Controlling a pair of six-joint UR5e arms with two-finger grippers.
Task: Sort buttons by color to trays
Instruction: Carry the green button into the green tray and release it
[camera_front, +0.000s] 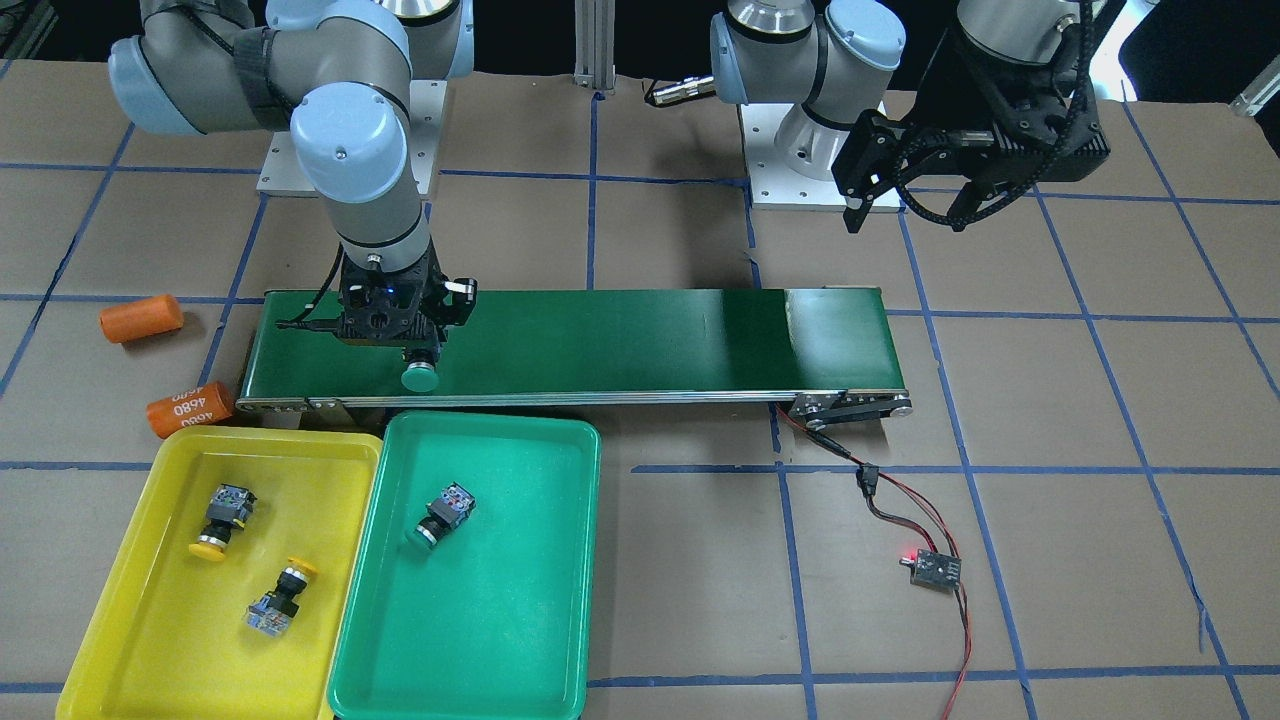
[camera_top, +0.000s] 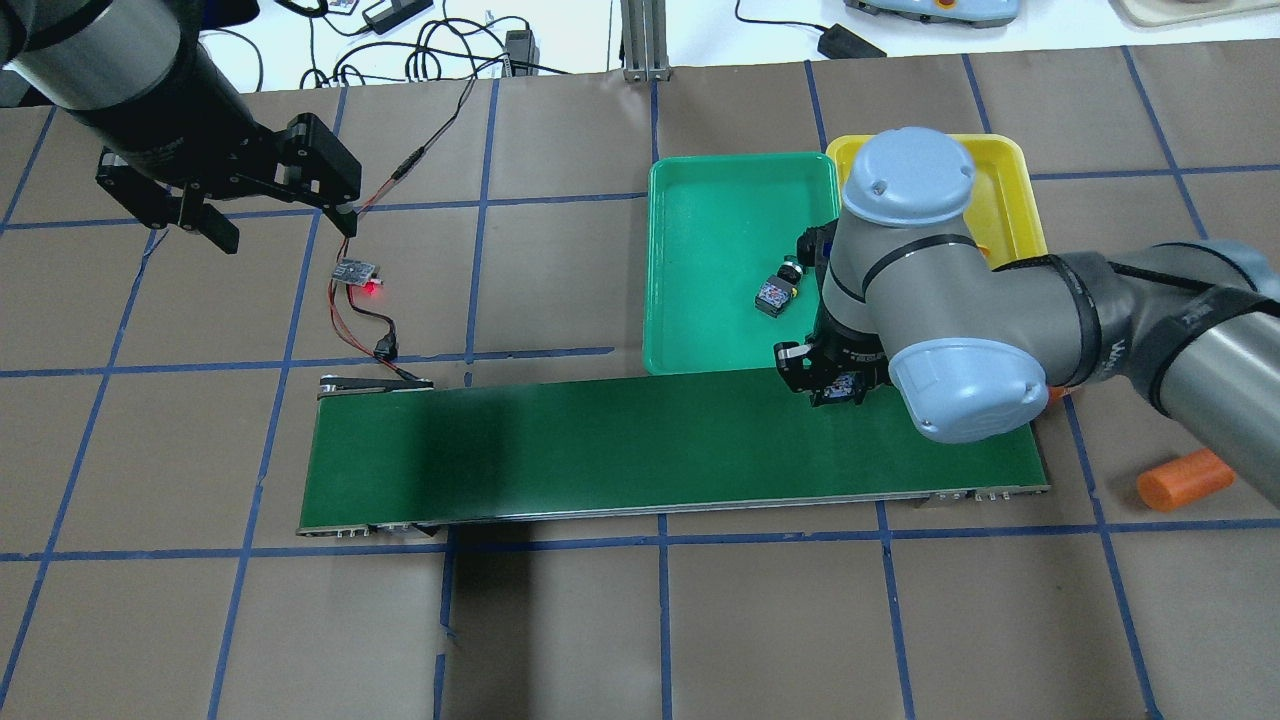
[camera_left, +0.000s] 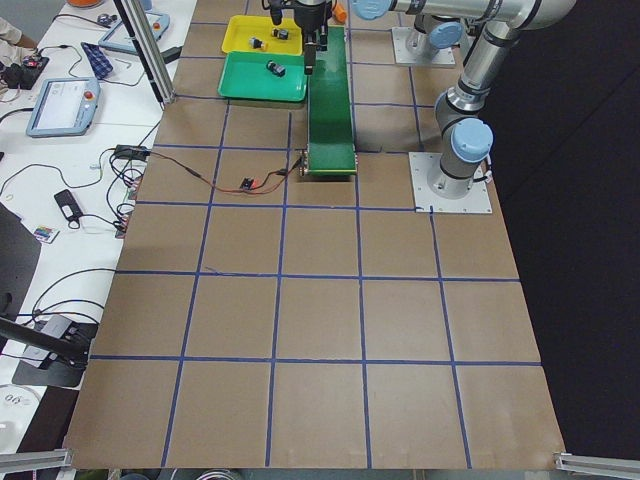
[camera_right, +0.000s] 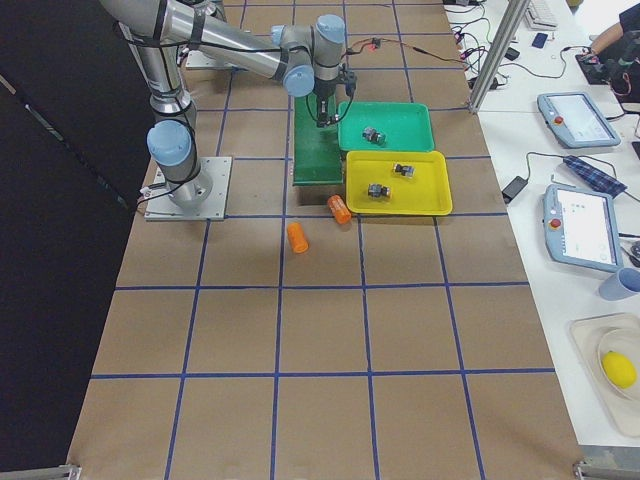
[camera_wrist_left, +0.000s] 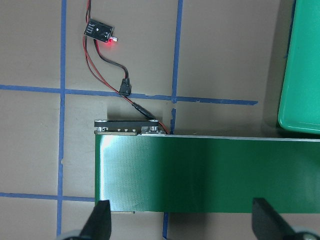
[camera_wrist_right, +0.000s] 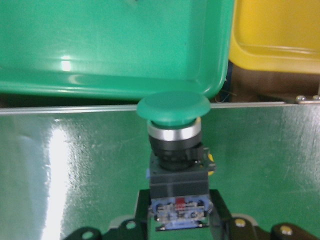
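Our right fingers (camera_wrist_right: 218, 210) pinch the black body of a green-capped push-button (camera_wrist_right: 173, 107) over the dark-green conveyor belt (camera_front: 650, 340). Its cap faces the shallow green plastic tray (camera_front: 490, 422), probably its destination. Our left fingers (camera_wrist_left: 102, 220) hang spread.

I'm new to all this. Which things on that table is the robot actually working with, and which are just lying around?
In the job:
green button in the right gripper, over the conveyor belt; second green button in the green tray; two yellow buttons in the yellow tray.

Lying about:
two orange cylinders; a small wired circuit board.
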